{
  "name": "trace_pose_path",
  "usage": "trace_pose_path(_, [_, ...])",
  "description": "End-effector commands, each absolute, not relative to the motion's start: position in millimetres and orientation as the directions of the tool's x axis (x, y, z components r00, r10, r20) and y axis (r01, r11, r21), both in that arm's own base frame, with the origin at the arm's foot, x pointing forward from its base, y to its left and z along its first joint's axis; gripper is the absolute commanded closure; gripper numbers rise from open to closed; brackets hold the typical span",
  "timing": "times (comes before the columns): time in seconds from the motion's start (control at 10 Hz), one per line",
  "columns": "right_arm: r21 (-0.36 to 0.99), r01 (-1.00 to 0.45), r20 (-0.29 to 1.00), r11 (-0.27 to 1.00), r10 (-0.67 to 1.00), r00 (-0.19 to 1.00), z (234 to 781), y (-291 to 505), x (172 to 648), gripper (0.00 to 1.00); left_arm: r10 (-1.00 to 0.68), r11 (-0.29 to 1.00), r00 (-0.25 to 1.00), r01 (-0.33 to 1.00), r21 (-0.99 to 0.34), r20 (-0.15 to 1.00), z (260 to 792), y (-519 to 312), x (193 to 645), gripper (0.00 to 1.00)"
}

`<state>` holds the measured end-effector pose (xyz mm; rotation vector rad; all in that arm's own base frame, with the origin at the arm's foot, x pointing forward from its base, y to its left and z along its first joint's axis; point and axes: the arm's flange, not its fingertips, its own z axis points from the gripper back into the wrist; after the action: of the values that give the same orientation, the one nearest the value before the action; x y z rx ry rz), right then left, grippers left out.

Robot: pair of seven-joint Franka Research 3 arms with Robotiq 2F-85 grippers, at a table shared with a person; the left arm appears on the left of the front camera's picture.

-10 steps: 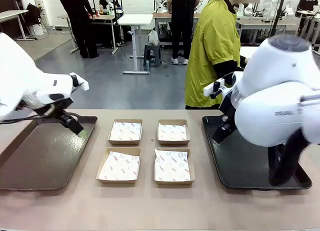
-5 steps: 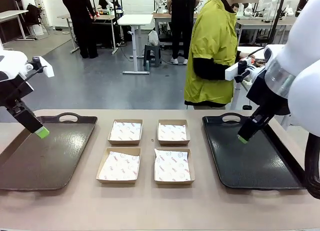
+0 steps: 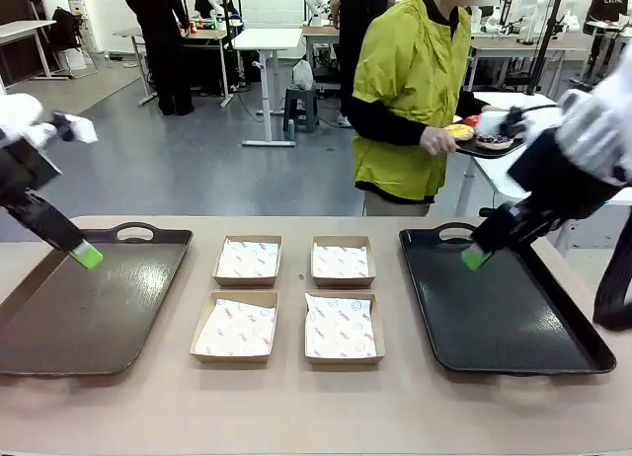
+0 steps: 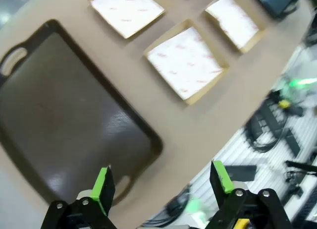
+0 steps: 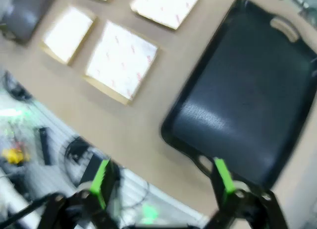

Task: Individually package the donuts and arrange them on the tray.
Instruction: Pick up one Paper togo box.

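While the person [image 3: 410,91] in a yellow-green jacket stands at the far side of the table [image 3: 296,412], one hand [image 3: 437,140] holds up a dark tray [image 3: 472,151] carrying the donuts [image 3: 460,131], well above and behind the tabletop. Three rings can be made out on it: one with matte yellow icing, one glossy red [image 3: 475,121] and one dark with pale sprinkles [image 3: 494,141]. The right arm covers the rest of the tray, so a fourth cannot be told.

The tabletop is smooth and tan. Two rectangular trays with rounded corners and cut-out handles lie on it: a glossy brown tray [image 3: 59,328] on the robot's left and a black tray [image 3: 513,328] with a soft sheen on its right. Between them sit four shallow square cardboard boxes [image 3: 248,260], two rows of two, each lined with white paper [image 3: 341,328] printed with small marks; the near right sheet lies slightly askew.

The left gripper [image 3: 87,255] hovers over the brown tray's far left edge. Its wrist view, somewhat blurred, shows two black fingers with green pads [image 4: 104,183] spread wide with nothing between them. The right gripper [image 3: 476,257] hangs over the far left part of the black tray, its jaws likewise wide apart and holding nothing
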<state>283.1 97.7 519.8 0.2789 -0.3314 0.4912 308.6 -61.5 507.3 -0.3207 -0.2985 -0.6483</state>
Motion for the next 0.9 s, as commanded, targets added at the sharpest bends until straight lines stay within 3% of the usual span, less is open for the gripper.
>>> trace_pose_path(0.0, [0.729,-0.283,0.415,0.623,-0.074,0.907,492,36,280,0.0,-0.224,0.607,0.907,0.417,-0.676,0.357,508,-8,327,0.0])
trace_pose_path(0.3, [0.906,-0.18,0.296,0.383,-0.27,0.916,452,-34,281,0.0,-0.005,0.235,0.976,0.214,-0.948,0.219,469,46,348,0.0])
trace_pose_path(0.8, [0.927,-0.102,0.2,0.36,-0.245,0.949,419,-103,260,0.0,0.128,0.101,0.988,0.078,-0.992,0.091,428,128,333,0.0])
